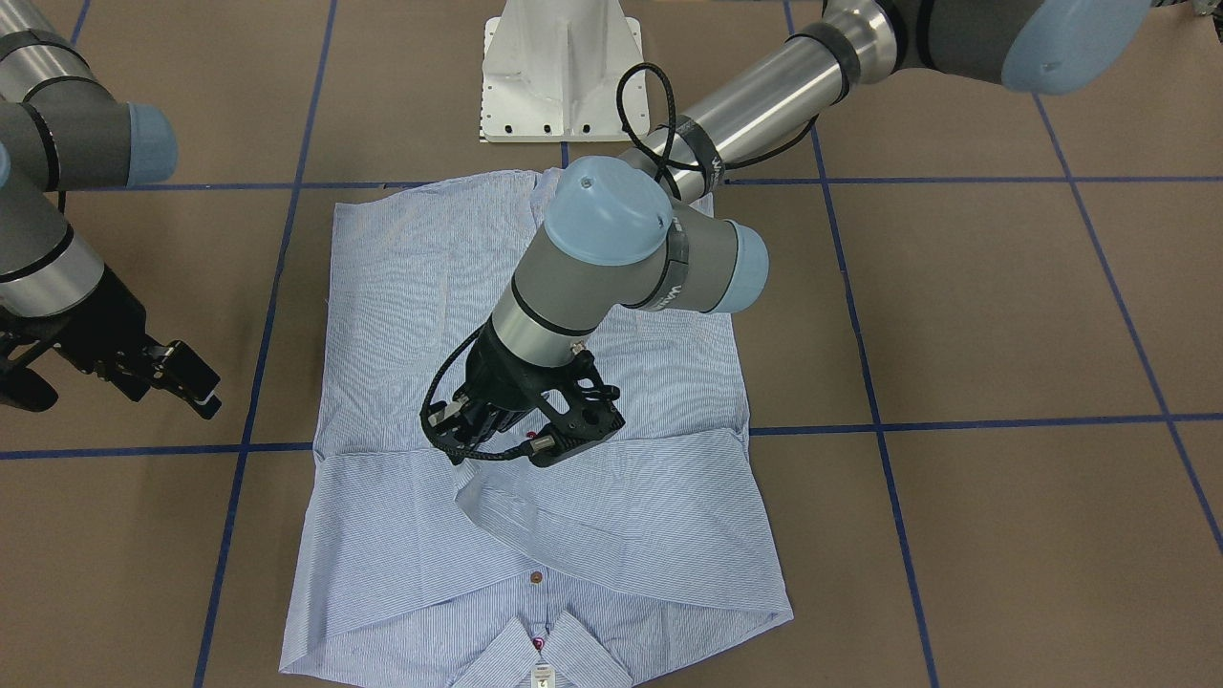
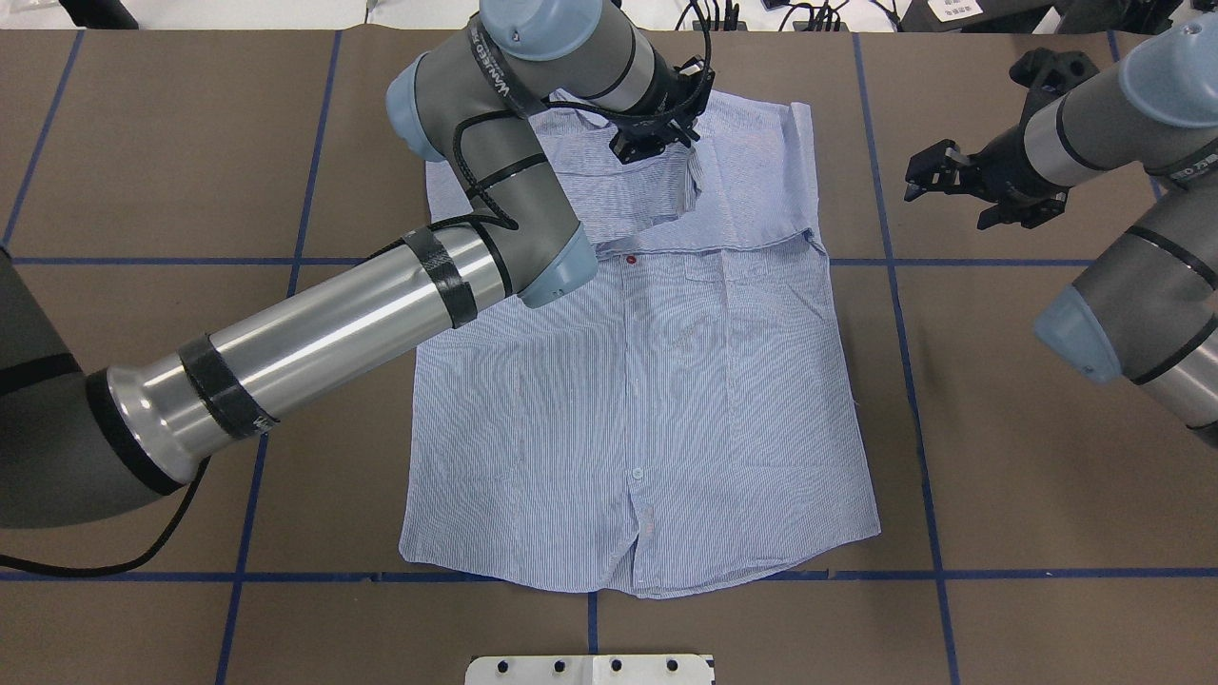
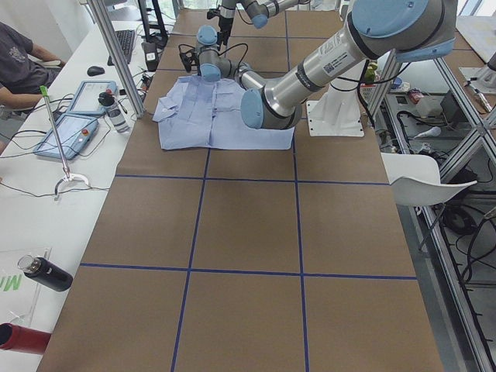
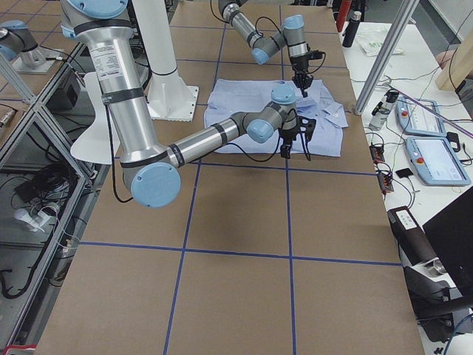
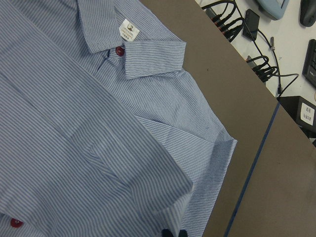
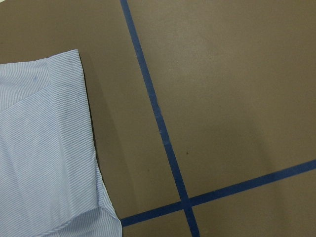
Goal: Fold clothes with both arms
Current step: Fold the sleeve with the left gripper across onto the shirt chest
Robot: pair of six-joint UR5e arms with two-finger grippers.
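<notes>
Brown paper crossed by blue tape lines [image 2: 999, 262] covers the table [image 2: 1028, 457] where we see a two-armed robot at work on a shirt. At centre, the left pincer [image 1: 492, 441] reaches down onto the upper chest, its fingers pressed together on a raised fold of a sleeve [image 2: 666, 195] that lies across the front. The cloth bunches and lifts just under it. Behind it, the left arm [image 2: 314, 333] stretches across the garment from the robot's left side.

We find the light blue striped shirt [image 2: 647, 400] spread flat and buttoned in the middle of the table. Its hem [image 2: 647, 580] lies near the white pedestal [image 1: 559, 72] and its collar [image 1: 583, 645] at the far end from the robot. A dark red button [image 2: 632, 257] shows just below the folded sleeve.

Off to the robot's right, the right pincer [image 2: 944, 205] hangs over bare table near the shirt's shoulder. Its fingers are spread and hold nothing, and it is clear of the cloth. The right arm [image 2: 1132, 295] bends back toward the table's right edge.
</notes>
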